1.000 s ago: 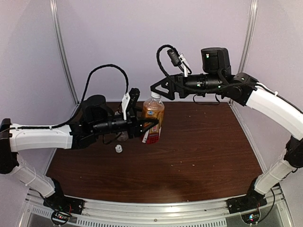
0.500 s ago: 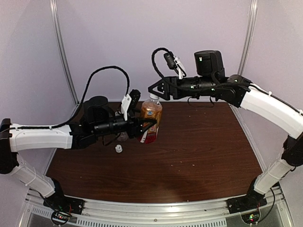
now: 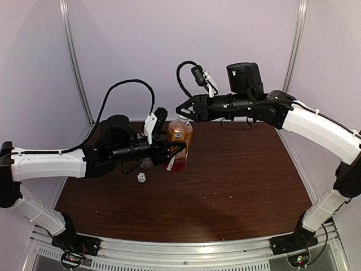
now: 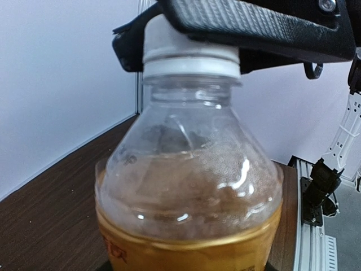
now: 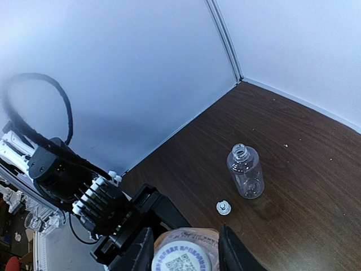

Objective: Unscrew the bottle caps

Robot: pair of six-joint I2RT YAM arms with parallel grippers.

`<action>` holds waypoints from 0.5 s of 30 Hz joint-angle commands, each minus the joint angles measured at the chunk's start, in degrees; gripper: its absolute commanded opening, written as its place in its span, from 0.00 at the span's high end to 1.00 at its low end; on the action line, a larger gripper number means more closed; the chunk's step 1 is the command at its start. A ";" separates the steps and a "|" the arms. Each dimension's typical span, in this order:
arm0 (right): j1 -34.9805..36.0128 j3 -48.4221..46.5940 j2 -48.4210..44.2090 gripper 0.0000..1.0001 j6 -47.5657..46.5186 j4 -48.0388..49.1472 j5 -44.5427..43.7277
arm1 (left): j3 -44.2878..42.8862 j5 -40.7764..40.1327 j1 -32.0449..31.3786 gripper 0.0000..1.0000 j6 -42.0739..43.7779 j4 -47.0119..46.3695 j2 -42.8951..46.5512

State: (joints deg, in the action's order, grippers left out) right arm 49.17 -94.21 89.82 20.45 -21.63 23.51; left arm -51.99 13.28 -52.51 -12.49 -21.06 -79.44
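Note:
The amber bottle (image 3: 179,144) with a red-and-white label is held slightly tilted over the table, my left gripper (image 3: 174,151) shut round its body. Its white bottle cap (image 4: 189,49) is on, with a QR sticker on top (image 5: 181,258). My right gripper (image 3: 183,112) comes from above, and its black fingers (image 5: 232,253) press on both sides of that cap. The clear bottle (image 5: 246,172) stands uncapped on the table behind the left arm, partly hidden in the top view (image 3: 146,163). A loose white cap (image 5: 223,208) lies beside it (image 3: 141,177).
The dark wooden table (image 3: 237,175) is closed in by pale walls at the back and sides, with metal posts (image 3: 76,68) in the corners. The left arm's cable (image 3: 121,84) loops above the left wrist.
My right gripper moved left and down onto the amber bottle's cap and its jaws closed in on it. The left gripper kept its hold, and the bottle shifted slightly left.

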 commanded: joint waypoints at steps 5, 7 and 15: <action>0.31 1.41 -0.37 0.80 -0.93 1.49 1.46 | -0.60 -0.34 -0.13 0.83 0.65 -2.04 1.83; 0.32 2.19 -0.96 0.87 -2.41 2.70 2.59 | -0.13 0.75 -0.13 0.82 0.49 -3.29 1.99; -1.03 2.49 -1.53 1.00 -13.01 3.28 16.57 | 1.36 13.65 -0.14 0.82 0.10 -9.59 2.62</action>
State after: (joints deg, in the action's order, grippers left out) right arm 48.69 -91.98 89.52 14.22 -19.40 29.41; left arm -50.70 16.73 -52.23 -12.93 -21.41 -78.96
